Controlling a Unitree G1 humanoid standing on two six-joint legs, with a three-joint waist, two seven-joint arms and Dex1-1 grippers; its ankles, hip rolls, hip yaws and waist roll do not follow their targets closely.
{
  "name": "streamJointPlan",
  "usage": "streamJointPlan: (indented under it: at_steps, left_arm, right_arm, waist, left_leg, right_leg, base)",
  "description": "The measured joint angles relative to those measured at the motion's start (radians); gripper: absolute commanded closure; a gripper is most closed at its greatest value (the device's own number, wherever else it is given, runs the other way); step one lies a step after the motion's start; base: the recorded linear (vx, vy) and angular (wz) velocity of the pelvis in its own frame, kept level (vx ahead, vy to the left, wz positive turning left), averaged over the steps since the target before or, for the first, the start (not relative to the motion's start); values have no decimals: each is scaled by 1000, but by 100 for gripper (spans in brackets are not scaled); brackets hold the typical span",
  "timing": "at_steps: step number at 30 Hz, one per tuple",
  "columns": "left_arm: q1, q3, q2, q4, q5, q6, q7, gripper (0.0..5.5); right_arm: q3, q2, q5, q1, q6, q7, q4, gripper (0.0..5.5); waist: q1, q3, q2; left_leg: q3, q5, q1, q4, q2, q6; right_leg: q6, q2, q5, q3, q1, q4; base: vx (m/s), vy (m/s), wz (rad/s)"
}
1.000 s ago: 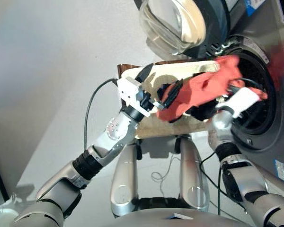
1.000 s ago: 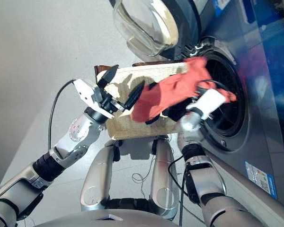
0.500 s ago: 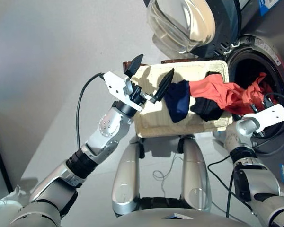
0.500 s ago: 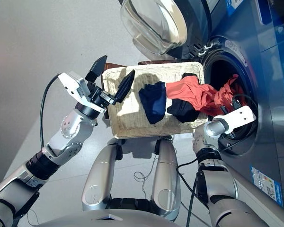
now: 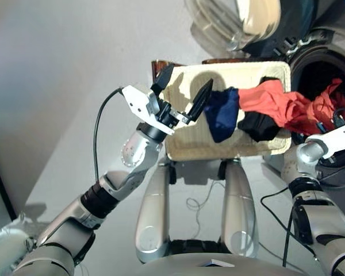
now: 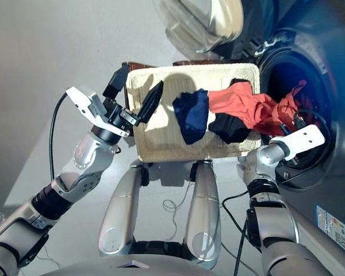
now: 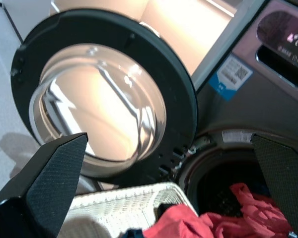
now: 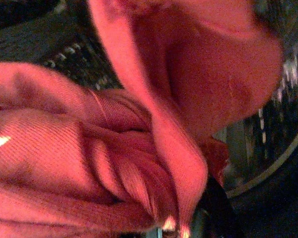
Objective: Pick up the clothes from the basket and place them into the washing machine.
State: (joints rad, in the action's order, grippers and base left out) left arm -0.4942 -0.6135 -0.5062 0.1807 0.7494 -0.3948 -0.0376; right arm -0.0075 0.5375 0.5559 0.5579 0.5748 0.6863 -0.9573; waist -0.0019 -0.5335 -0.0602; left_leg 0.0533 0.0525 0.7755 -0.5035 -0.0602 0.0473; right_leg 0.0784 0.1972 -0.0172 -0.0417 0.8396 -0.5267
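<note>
Three garments are in play, none fully loaded yet: the red garment (image 6: pixel 250 106) stretches from the basket (image 6: pixel 161 144) over its rim into the drum opening of the washing machine (image 5: pixel 310 69), w/ one end already inside; the navy one (image 6: pixel 191 115) and the black one (image 6: pixel 230 127) lie in the basket, touching each other and the red cloth. Basket sits just beside the drum mouth, door (image 7: pixel 99 99) swung wide. Step in hand, by my read: getting the red piece all the way in. To do it well, push deep past the door seal before letting go, so no tail hangs back over the rim; watch that the trailing end doesn't drag the black piece out w/ it, since they overlap. Right hand (image 5: pixel 336 135) is at the drum mouth, forearm angled in toward the opening; wrist view is filled w/ bunched red fabric, so it looks in contact, but can't tell whether the fingers are clamped or spread. Left hand (image 6: pixel 135 98) hovers above the basket's left rim, arm raised and bent at the elbow, fingers (image 6: pixel 152 99) spread wide apart, holding nothing, pointing toward the door and drum.
</note>
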Motion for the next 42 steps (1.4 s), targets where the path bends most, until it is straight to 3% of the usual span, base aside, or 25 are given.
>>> streamJointPlan:
  at_steps: [3, 7, 10, 18, 23, 30, 42]
  left_arm:
    - [-16, -2, 9, 15, -1, 0, -16, 0]
    - [-44, -5, 8, 21, -2, 0, -48, 0]
    - [-41, -8, 9, 20, -4, 3, -60, 0]
    - [-45, 4, 10, 22, -5, 2, -88, 0]
    - [-45, 21, -1, 22, -5, 2, -89, 0]
    - [-44, 32, -39, 22, -5, 2, -111, 0]
    - [-20, 60, -122, 93, -6, 2, -125, 0]
  right_arm:
    - [15, 18, -1, 22, -21, -2, 28, 550]
    - [89, 65, 2, 117, -154, -85, -73, 550]
    - [122, 64, 2, 141, -181, -111, -102, 550]
    - [153, 110, 20, 182, -201, -134, -132, 550]
    - [154, 146, 64, 231, -211, -154, -185, 550]
    - [69, 183, 204, 267, -208, -153, -207, 550]
    - [-39, 355, 278, 282, -198, -143, -213, 550]
  waist:
    - [0, 1, 24]
    - [5, -1, 27]
    - [7, -2, 28]
    - [1, -2, 28]
    - [1, -2, 28]
    - [0, -2, 29]
    - [-14, -3, 32]
  left_leg:
    - [-3, 6, 97, -71, -1, -2]
    - [-3, 6, 218, -114, -2, -2]
    - [-2, 6, 252, -153, -3, -2]
    - [-2, 13, 317, -187, -4, -13]
    - [0, 48, 357, -241, -5, -22]
    - [5, 76, 390, -294, -3, -37]
    - [12, 97, 419, -340, -3, -40]
  right_leg:
    - [2, -1, 4, 17, 90, -54]
    - [3, 0, 5, 22, 202, -84]
    - [3, 0, 5, 32, 238, -120]
    - [6, -6, 6, 40, 299, -142]
    - [12, -6, 18, 47, 332, -176]
    - [19, -3, 35, 58, 358, -212]
    - [33, -5, 46, 78, 387, -246]
  base:
    - [0, 0, 0]
    - [0, 0, 0]
    - [0, 0, 0]
    - [0, 0, 0]
    - [0, 0, 0]
    - [0, 0, 0]
    - [0, 0, 0]
